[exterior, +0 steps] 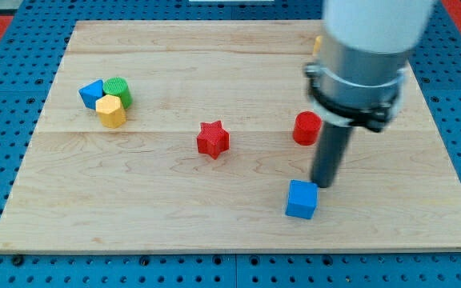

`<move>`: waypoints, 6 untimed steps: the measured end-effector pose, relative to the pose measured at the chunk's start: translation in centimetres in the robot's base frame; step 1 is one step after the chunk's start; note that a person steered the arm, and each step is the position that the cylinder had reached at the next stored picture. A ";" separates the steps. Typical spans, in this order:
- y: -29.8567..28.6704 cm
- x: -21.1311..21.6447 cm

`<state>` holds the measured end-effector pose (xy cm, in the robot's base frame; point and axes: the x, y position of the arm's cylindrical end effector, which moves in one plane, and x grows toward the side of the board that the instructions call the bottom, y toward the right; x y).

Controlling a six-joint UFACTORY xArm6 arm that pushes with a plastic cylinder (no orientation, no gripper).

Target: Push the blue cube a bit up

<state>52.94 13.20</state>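
The blue cube [301,199] lies on the wooden board [134,200] toward the view's lower right. My tip [322,185] is the lower end of a dark rod that comes down from the arm's wide grey and white body [366,56]. The tip stands just to the upper right of the blue cube, very close to its top right corner. I cannot tell whether it touches the cube.
A red cylinder [306,128] stands just left of the rod. A red star [212,138] lies mid-board. At the left are a blue block [92,93], a green cylinder [119,90] and a yellow block [111,111]. An orange-yellow block [317,45] shows partly behind the arm.
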 end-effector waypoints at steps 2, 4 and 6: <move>-5.0 7.6; -7.6 4.9; 1.0 3.8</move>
